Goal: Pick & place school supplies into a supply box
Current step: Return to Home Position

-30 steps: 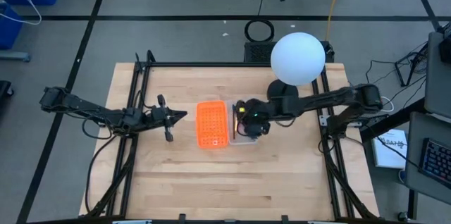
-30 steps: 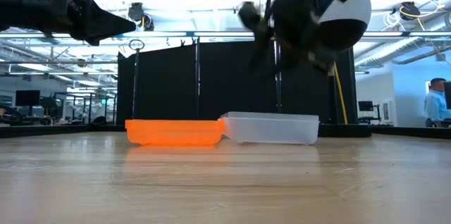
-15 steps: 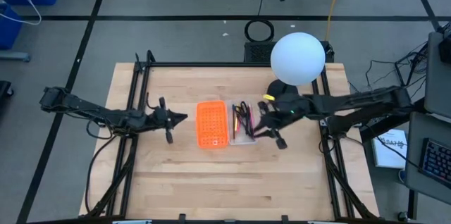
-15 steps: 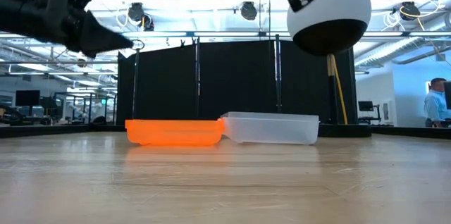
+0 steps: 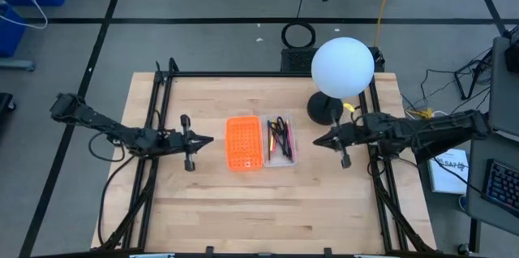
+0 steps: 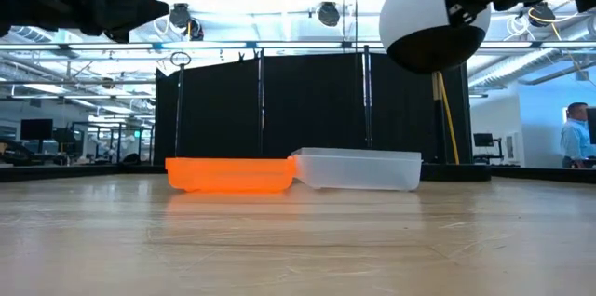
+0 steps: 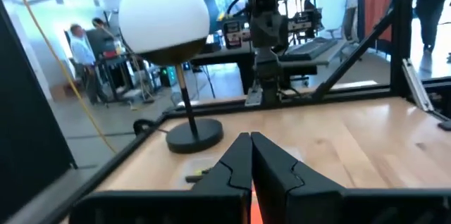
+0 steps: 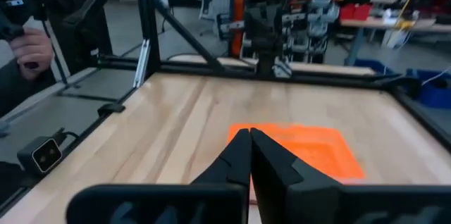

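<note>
The box (image 5: 243, 142) lies open and flat at the centre of the table (image 5: 243, 209), orange half toward nine o'clock, clear half toward three, the two joined down the middle. The pens (image 5: 280, 136) are in the clear half, black and pink-red sticks bunched together and running twelve to six. Whether scissors are among them is too small to tell. From above the orange half shows nothing in it. In the low view the box is just two shallow trays side by side, with the contents hidden behind the walls.

The left gripper (image 5: 210, 139) hangs at nine o'clock of the box, just short of the orange half, tips aimed at it, fingers pressed together on nothing. The right gripper (image 5: 317, 139) mirrors it at three o'clock, a little farther off the clear half, pinched closed and empty too. Both wrist views agree: two dark fingers meet in a line with nothing between them.

My read is that the packing looks finished and this is the retreat to rest. Done well, each arm draws straight out, left toward nine, right toward three, keeping above the tray walls so nothing nudges the box.

Watch the right side! The lamp (image 5: 343, 67) stands at one o'clock of the box, its dark base (image 5: 324, 110) near the right gripper at twelve o'clock of it, and a swing that way could clip it. The black frame (image 5: 235, 74) rims the table beneath both arms. A person (image 6: 573, 133) stands far off in the room, and a hand (image 8: 32, 46) shows beyond the table edge. Neither is in the way.
</note>
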`<state>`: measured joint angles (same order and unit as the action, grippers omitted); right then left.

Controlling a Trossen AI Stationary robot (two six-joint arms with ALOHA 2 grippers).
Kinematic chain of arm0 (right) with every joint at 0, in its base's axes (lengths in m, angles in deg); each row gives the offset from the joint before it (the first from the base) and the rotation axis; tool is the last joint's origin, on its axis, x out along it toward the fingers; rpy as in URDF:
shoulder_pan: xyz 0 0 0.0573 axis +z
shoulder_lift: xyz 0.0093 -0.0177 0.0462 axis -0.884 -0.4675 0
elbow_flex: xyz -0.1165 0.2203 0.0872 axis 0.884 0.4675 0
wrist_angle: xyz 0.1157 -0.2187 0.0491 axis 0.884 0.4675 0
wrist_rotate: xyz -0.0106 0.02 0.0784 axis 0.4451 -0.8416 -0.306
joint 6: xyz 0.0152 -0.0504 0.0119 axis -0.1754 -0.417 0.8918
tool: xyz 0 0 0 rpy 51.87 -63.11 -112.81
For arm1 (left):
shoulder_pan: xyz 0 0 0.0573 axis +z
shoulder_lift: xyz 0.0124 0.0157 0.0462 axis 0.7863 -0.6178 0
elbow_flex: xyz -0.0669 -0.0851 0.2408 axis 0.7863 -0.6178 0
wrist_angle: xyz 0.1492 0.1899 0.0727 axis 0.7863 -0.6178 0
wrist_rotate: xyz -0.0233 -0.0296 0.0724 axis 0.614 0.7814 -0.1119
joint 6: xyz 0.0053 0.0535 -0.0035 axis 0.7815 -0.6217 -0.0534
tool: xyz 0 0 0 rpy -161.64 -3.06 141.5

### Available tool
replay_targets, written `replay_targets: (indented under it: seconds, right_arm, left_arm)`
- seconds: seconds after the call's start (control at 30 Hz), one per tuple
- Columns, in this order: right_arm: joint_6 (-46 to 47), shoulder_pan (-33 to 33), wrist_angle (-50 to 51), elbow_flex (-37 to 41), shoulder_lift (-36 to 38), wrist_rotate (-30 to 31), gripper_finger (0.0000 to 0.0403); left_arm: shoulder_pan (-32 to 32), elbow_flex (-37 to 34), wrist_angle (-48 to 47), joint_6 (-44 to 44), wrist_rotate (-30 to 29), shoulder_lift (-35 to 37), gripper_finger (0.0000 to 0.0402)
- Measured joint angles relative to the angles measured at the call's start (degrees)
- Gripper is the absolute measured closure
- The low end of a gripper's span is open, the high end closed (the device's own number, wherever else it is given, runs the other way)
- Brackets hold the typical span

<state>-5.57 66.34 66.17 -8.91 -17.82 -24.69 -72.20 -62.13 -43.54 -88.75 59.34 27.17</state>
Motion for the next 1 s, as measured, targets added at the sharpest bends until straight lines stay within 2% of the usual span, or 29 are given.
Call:
replay_targets:
  seconds: [0.23, 0.33, 0.57, 0.73, 0.83, 1.0]
  right_arm:
    - [-2.92, -1.68, 4.40, 1.33, 8.31, -0.23, 0.0402]
    - [-4.28, -3.67, 6.68, 1.47, 9.61, -0.25, 0.0403]
    - [-3.16, -6.25, 2.92, 5.47, 11.72, -1.75, 0.0403]
    - [-2.54, -6.45, 2.96, 8.85, 18.57, -1.27, 0.0403]
    - [-2.14, -6.45, 4.04, 10.80, 23.83, 1.52, 0.0403]
    - [0.79, -6.38, 4.75, 14.78, 31.19, 1.10, 0.0403]
  left_arm:
    - [-3.64, -0.02, 2.69, -6.36, -4.98, 0.00, 0.0397]
    - [-4.20, -0.02, 3.93, -8.36, -3.37, 0.00, 0.0398]
    - [-4.53, -0.02, 4.62, -9.77, -2.56, 0.00, 0.0399]
    - [-6.62, -0.02, 5.23, -10.77, -6.70, 0.08, 0.0400]
    - [-7.50, -0.02, 5.06, -11.23, -9.75, 0.09, 0.0400]
    - [-7.17, -1.06, 3.02, -10.64, -7.45, 0.07, 0.0400]
